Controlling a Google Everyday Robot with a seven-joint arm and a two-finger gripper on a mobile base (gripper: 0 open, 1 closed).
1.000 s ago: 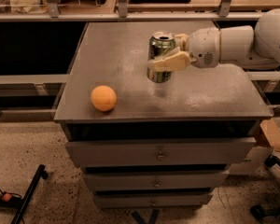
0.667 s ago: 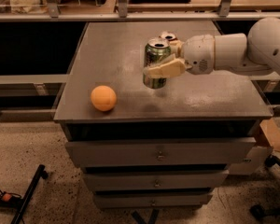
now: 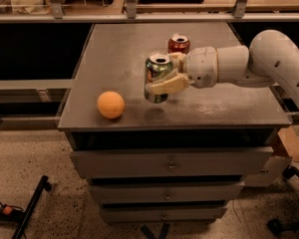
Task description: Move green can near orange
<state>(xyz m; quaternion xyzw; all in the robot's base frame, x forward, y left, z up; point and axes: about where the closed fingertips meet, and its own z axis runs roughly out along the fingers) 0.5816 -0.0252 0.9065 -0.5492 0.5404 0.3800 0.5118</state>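
Note:
The green can (image 3: 157,72), dark green with a silver top, is held in my gripper (image 3: 167,81), which is shut on it and carries it just above the grey tabletop (image 3: 119,54). The can is slightly tilted. The orange (image 3: 110,104) sits on the tabletop near the front left edge, to the left of the can and apart from it. My white arm (image 3: 239,63) reaches in from the right.
A red can (image 3: 179,44) stands upright on the tabletop behind the gripper. The table is a drawer cabinet (image 3: 169,163) with several drawers. A shelf rail (image 3: 139,16) runs behind. A cardboard box (image 3: 291,146) is at the right.
My gripper has carried the green can leftward and toward the front, closer to the orange. The red can behind it has come into view. The orange has not moved.

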